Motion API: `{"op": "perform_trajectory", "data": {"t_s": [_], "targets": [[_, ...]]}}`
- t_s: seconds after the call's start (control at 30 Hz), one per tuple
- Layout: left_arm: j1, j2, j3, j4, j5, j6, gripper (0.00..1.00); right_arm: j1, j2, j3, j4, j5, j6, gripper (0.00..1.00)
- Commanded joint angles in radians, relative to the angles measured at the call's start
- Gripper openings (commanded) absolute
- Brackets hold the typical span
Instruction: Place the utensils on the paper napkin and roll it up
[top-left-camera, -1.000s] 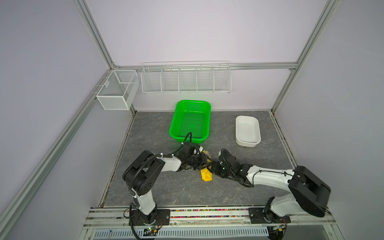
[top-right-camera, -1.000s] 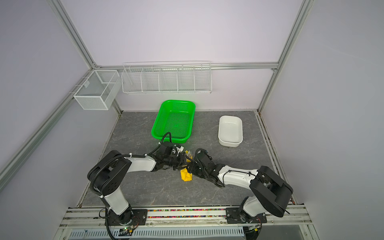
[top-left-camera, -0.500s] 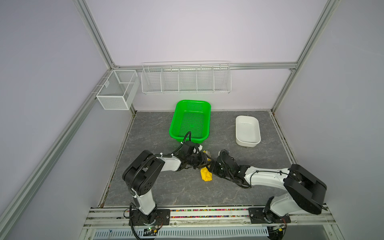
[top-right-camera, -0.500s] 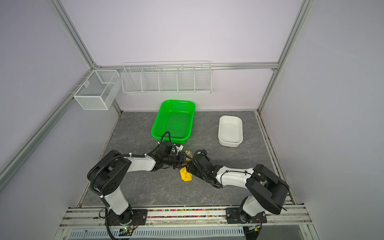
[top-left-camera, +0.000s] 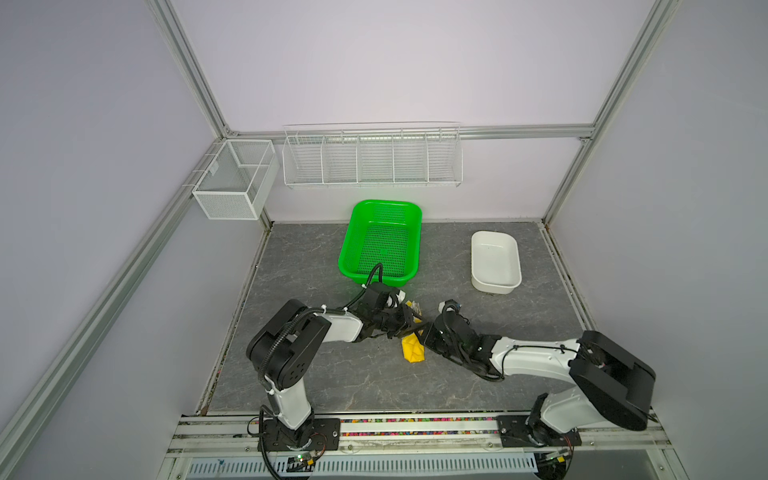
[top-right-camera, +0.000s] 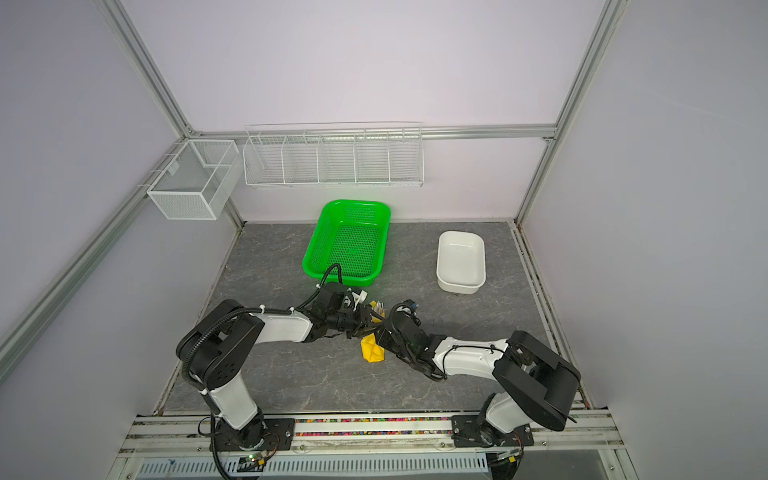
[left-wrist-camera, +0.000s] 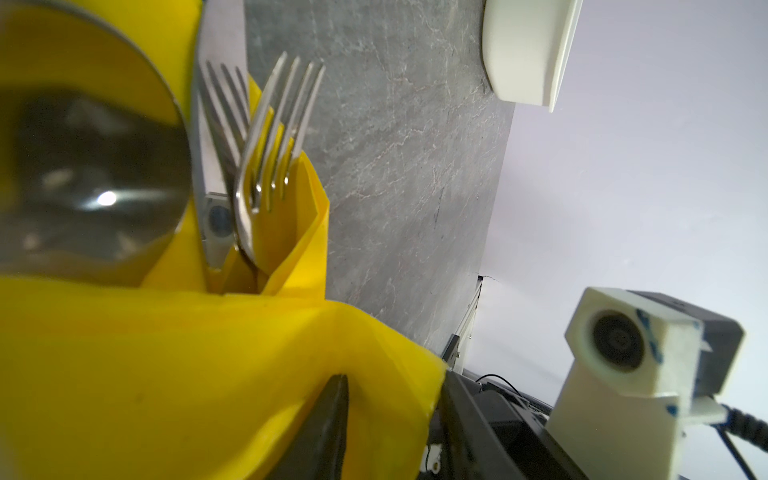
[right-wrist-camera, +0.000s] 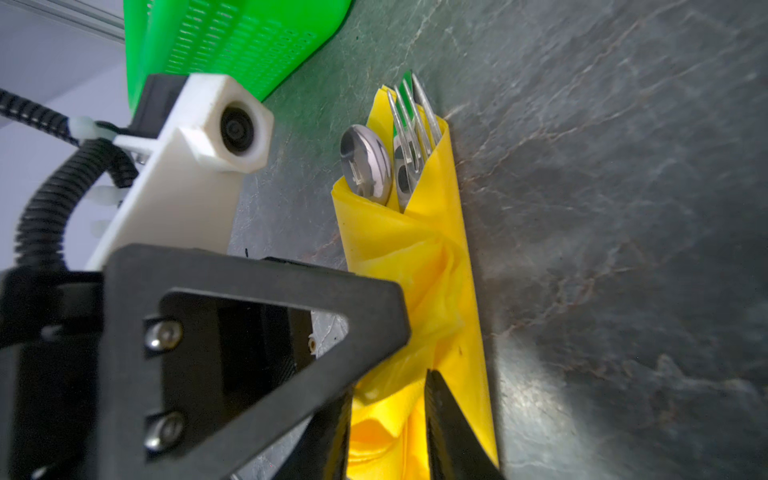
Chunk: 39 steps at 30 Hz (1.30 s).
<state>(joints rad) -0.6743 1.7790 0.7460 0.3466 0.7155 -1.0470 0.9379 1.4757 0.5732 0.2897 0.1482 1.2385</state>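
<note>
The paper napkin (right-wrist-camera: 419, 257) is bright yellow and wrapped in a long roll around the utensils, lying on the grey table. The spoon bowl (right-wrist-camera: 365, 164) and fork tines (right-wrist-camera: 415, 137) stick out of its far end. In the left wrist view the spoon (left-wrist-camera: 87, 174), knife (left-wrist-camera: 212, 166) and fork (left-wrist-camera: 270, 145) show inside the roll. My left gripper (left-wrist-camera: 395, 424) is shut on the napkin (left-wrist-camera: 166, 374) from the left. My right gripper (right-wrist-camera: 386, 432) is closing on the roll's middle. In both top views the grippers (top-left-camera: 409, 326) (top-right-camera: 384, 332) meet over the napkin (top-left-camera: 412, 349) (top-right-camera: 371, 350).
A green perforated basket (top-left-camera: 345, 266) stands just behind the left gripper. A white tub (top-left-camera: 494, 286) sits at the back right. White wire racks (top-left-camera: 372, 158) hang on the back wall. The two wrists crowd each other at the table's middle.
The right arm has barely moved at the napkin roll, and its jaws have narrowed onto the roll. The left jaws have narrowed too. The roll has stayed in place.
</note>
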Motion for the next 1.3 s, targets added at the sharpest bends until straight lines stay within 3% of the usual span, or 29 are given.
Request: {"op": "perform_trajectory", "data": {"t_s": [0.0, 0.2, 0.37, 0.67, 0.9, 1.17, 1.27], "targets": [[-0.012, 0.018, 0.000, -0.014, 0.024, -0.010, 0.38, 0.000, -0.030, -0.007, 0.046, 0.050, 0.053, 0.30], [-0.011, 0.021, 0.000, -0.015, 0.026, -0.010, 0.38, 0.000, -0.035, -0.016, 0.046, 0.055, 0.058, 0.26], [-0.012, 0.022, 0.001, -0.015, 0.029, -0.013, 0.38, -0.001, -0.039, -0.012, 0.077, 0.046, 0.043, 0.38], [-0.012, 0.027, 0.001, -0.009, 0.033, -0.017, 0.36, 0.001, 0.001, -0.044, 0.262, 0.020, 0.032, 0.40], [-0.012, 0.031, 0.004, -0.006, 0.033, -0.021, 0.37, 0.013, 0.021, -0.038, 0.268, 0.034, 0.020, 0.43], [-0.011, 0.031, 0.003, -0.003, 0.038, -0.021, 0.36, 0.012, 0.017, -0.032, 0.181, 0.073, 0.040, 0.32], [-0.012, 0.033, 0.005, -0.003, 0.038, -0.021, 0.36, 0.011, 0.003, -0.022, 0.127, 0.075, 0.037, 0.21]]}}
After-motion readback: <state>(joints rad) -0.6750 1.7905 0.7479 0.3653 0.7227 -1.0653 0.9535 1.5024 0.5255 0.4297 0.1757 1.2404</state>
